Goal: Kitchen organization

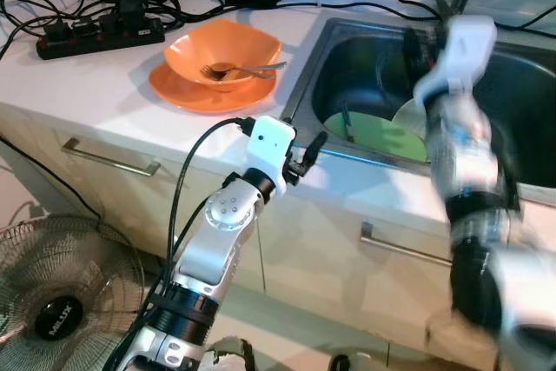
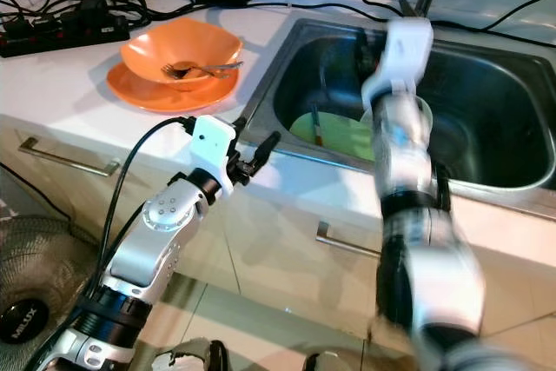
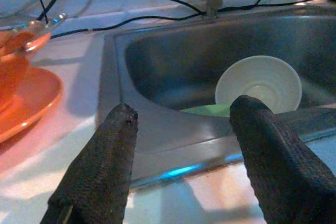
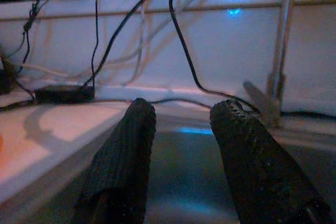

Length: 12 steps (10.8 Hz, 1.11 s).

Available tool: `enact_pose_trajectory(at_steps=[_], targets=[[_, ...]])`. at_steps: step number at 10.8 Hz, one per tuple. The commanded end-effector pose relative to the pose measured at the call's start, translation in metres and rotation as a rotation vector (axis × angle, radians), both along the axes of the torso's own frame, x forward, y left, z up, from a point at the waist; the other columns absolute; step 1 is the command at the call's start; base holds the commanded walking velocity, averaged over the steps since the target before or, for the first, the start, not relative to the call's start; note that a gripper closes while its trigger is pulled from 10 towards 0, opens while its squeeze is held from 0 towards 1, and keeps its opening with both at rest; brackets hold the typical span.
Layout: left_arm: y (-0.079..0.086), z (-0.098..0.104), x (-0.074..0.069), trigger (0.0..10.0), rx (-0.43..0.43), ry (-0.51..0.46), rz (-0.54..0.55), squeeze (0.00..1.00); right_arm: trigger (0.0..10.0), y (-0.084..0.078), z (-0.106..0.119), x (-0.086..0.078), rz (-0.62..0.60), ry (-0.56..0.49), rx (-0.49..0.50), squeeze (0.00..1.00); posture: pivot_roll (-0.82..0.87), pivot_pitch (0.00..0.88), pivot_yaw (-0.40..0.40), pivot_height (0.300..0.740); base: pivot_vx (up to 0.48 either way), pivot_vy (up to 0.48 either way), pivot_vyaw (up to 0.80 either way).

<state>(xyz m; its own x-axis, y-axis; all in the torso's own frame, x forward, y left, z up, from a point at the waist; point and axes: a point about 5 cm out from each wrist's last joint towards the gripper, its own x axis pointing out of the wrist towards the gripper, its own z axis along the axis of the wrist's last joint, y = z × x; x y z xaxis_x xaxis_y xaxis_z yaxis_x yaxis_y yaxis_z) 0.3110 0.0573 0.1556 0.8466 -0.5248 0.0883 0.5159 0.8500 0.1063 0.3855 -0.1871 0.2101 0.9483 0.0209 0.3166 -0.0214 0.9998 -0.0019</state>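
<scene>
An orange bowl [image 1: 224,54] with a fork [image 1: 252,68] in it sits on an orange plate [image 1: 191,93] on the white counter. To its right is a steel sink [image 1: 304,71] holding a green plate [image 1: 378,135], a dark utensil and a white bowl [image 3: 258,83]. My left gripper [image 1: 308,152] is open at the counter's front edge, by the sink's near left corner, with nothing between its fingers. My right gripper [image 4: 181,111] is open and empty over the sink, pointing at the back wall; the arm is blurred.
A black power strip [image 1: 100,34] and tangled cables lie at the back of the counter. The faucet [image 4: 283,35] rises behind the sink. Drawer handles [image 1: 109,158] run below the counter. A floor fan [image 1: 61,301] stands low on the left.
</scene>
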Motion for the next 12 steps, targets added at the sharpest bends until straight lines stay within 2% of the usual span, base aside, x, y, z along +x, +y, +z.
enact_pose_trajectory(at_steps=[1, 4, 6, 7, 9, 10, 12], targets=[[0.004, 0.001, 0.001, 10.0, -0.004, -0.022, 0.036, 0.00, 10.0, 0.001, 0.011, -0.009, 0.007, -0.077, -0.002, 0.00, 0.03, 0.059, 0.010, 0.740, 0.000, 0.000, 0.00], [0.017, 0.002, 0.003, 10.0, -0.021, -0.064, 0.108, 0.00, 10.0, -0.002, -0.007, -0.052, 0.008, -0.108, 0.032, 0.00, 0.01, 0.074, 0.011, 0.740, 0.000, 0.000, 0.00], [0.020, -0.001, 0.001, 10.0, -0.018, -0.067, 0.121, 0.00, 10.0, 0.004, -0.011, -0.071, 0.046, -0.099, 0.018, 0.00, 0.01, 0.079, 0.012, 0.740, 0.000, 0.000, 0.00], [0.022, -0.004, -0.001, 10.0, -0.020, -0.064, 0.128, 0.00, 10.0, 0.005, -0.026, -0.086, 0.069, -0.054, -0.003, 0.00, 0.01, 0.086, 0.014, 0.740, 0.000, 0.000, 0.00], [0.024, -0.005, -0.003, 10.0, -0.001, -0.071, 0.136, 0.00, 10.0, 0.009, -0.047, -0.095, 0.071, 0.018, 0.013, 0.00, 0.00, 0.087, 0.018, 0.740, 0.000, 0.000, 0.00], [0.026, -0.005, -0.002, 10.0, 0.037, -0.093, 0.140, 0.00, 10.0, 0.016, -0.061, -0.096, 0.069, 0.067, 0.034, 0.00, 0.01, 0.084, 0.023, 0.740, 0.000, 0.000, 0.00], [0.032, 0.010, 0.003, 10.0, 0.213, -0.243, 0.189, 0.00, 10.0, 0.025, -0.063, -0.092, 0.064, 0.079, 0.070, 0.00, 0.02, 0.083, 0.028, 0.740, 0.000, 0.000, 0.00]])
